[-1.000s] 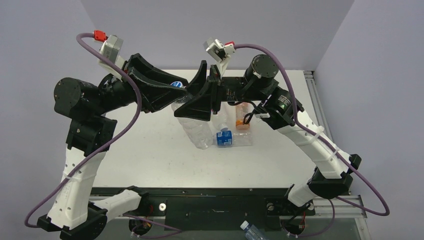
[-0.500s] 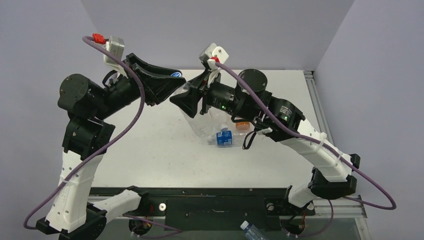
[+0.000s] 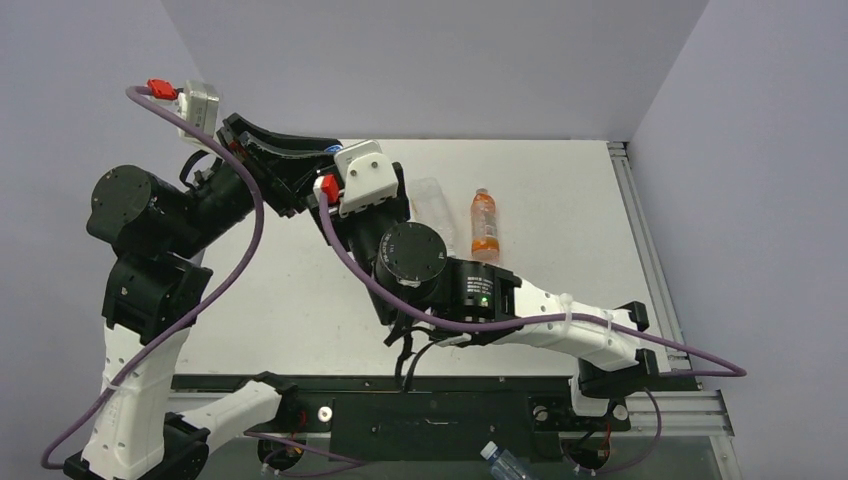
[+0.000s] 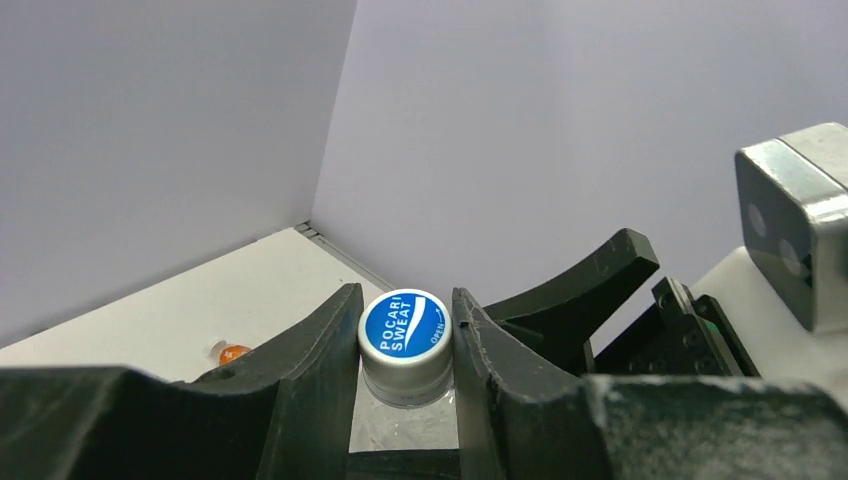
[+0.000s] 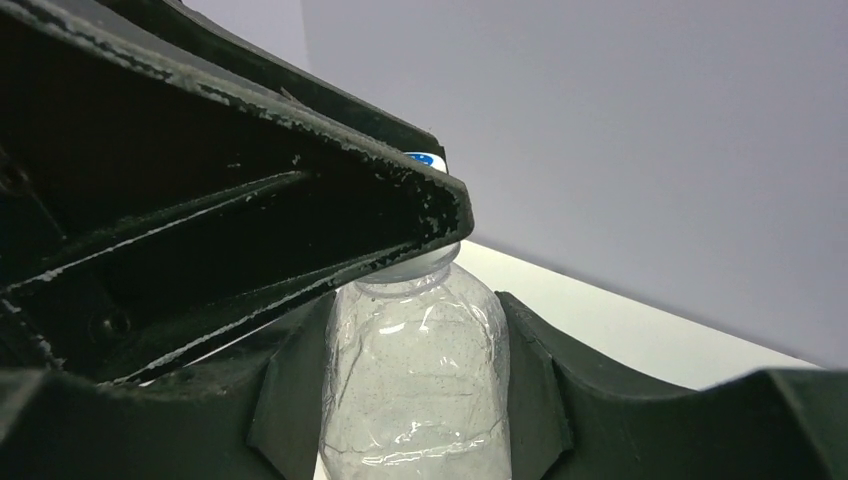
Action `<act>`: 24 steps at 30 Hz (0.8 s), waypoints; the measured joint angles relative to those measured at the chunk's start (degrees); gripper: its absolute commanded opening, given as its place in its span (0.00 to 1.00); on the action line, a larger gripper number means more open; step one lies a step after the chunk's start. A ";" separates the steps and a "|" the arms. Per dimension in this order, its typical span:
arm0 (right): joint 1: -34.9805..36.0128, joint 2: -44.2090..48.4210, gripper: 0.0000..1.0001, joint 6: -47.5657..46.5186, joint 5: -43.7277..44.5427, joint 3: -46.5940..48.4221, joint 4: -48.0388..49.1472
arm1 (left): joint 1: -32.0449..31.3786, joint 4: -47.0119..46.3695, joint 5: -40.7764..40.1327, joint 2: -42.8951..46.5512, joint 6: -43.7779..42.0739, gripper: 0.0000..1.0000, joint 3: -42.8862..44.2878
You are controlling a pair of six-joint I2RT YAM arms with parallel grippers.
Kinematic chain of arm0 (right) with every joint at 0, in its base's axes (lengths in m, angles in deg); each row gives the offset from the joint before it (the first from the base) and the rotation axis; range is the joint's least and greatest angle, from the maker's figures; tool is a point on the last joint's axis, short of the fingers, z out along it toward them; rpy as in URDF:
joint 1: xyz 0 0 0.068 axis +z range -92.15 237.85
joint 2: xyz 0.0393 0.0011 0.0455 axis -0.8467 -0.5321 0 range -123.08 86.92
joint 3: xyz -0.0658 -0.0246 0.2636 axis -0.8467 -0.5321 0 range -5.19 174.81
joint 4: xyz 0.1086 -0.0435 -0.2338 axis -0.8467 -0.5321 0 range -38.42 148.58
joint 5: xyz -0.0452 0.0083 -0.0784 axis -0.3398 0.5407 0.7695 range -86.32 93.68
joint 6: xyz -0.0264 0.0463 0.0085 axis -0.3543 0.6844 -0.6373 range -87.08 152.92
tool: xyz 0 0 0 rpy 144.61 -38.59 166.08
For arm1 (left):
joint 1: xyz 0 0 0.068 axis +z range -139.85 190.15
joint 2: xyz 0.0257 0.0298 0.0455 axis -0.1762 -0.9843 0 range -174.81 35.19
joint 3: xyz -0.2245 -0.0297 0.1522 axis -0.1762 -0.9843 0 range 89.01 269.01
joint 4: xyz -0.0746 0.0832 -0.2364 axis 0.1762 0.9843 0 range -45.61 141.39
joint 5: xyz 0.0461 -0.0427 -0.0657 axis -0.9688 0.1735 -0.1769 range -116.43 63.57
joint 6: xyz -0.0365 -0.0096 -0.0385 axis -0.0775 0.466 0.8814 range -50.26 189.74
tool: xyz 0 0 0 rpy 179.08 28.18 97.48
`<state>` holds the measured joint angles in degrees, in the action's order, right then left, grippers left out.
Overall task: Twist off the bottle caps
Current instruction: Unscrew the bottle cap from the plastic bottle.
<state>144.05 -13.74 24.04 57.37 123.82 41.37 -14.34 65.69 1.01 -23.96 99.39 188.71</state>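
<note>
Cap [image 4: 405, 335]: blue top with white lettering, pale ridged side. It sat on the neck of the clear bottle [image 5: 415, 330], held up off the desk [image 3: 560, 200] over its back left part. In the top view only a sliver of blue showed.

Left tool [image 4: 405, 300]: jaws were closed onto the cap, one finger [image 4: 320, 350] against each side. The cap sat right at the fingertips, not deep in the jaws. Its top face was turned towards the left wrist camera.

Right tool [image 5: 418, 410]: clamped on the clear bottle's body below the shoulder, a finger [image 5: 545, 390] pressed to either side. In the right wrist view the left tool crossed in from the upper left, with its tip over the bottle's neck. The cap was nearly hidden behind that tip, and only a blue-and-white edge was seen.

Top view: the two tools met above the desk's back left part. The right tool itself was hidden under its wrist camera, so its grip could not be read there.

Orange bottle [image 3: 484, 222]: lay on the desk to the right of where the tools met, well apart from both, with its long axis running front to back.
</note>
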 measured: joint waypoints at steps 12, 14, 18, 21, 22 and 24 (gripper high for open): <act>-7.43 18.32 0.00 6.21 -17.14 -29.62 6.80 | 0.22 -3.19 -4.72 0.87 0.09 0.97 -0.42; -11.85 26.16 0.00 8.20 -23.78 -39.10 10.56 | 0.33 -4.57 -4.24 1.92 0.46 0.97 -1.20; -13.35 35.34 0.00 8.63 -34.77 -46.58 18.73 | 0.66 -7.52 1.14 4.68 1.64 0.97 -3.48; -13.40 37.68 0.00 8.74 -42.40 -46.84 23.67 | 0.68 -10.51 8.46 6.29 1.70 0.97 -5.38; -13.49 37.94 0.00 8.98 -44.65 -46.84 24.90 | 0.68 -11.58 10.95 6.54 1.64 0.97 -6.34; -13.49 37.99 0.00 9.66 -49.46 -46.69 26.75 | 0.66 -13.14 15.45 7.43 1.51 0.97 -8.63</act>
<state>130.56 24.25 33.70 7.91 77.13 68.12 -13.68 52.55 16.47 -16.53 100.89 180.07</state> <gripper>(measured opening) 0.500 0.968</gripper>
